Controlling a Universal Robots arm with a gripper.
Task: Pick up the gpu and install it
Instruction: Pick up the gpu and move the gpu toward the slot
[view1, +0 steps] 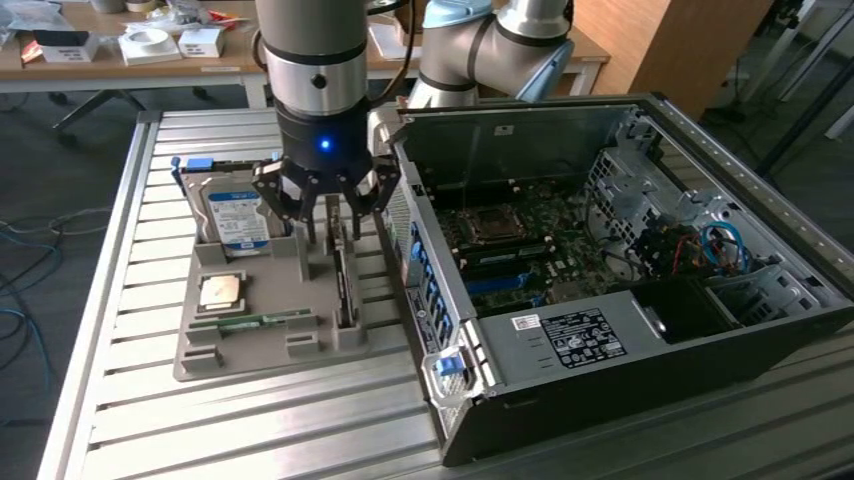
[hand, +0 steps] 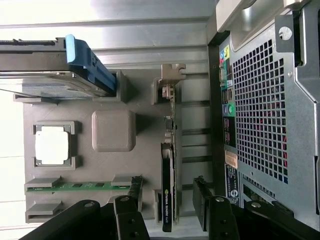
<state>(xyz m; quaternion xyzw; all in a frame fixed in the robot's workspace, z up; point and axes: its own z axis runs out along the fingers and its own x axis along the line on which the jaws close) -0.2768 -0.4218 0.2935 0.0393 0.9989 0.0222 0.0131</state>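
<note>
Exterior and wrist views. Gripper (view1: 336, 228) poised over the grey tray (view1: 274, 262), jaws spread wide, one finger on each side of the gpu (hand: 167, 187) with a gap on both sides; nothing held. In the exterior view the gpu stands on edge in a slot at the tray's 3 o'clock side, bracket end toward 12. Hard drive (view1: 238, 215) at 11 o'clock, CPU (view1: 220, 292) at 9, memory stick (view1: 254, 322) at 7. Open case (view1: 601, 250) lies at 3 o'clock of the tray, on the slatted table (view1: 267, 420)
</note>
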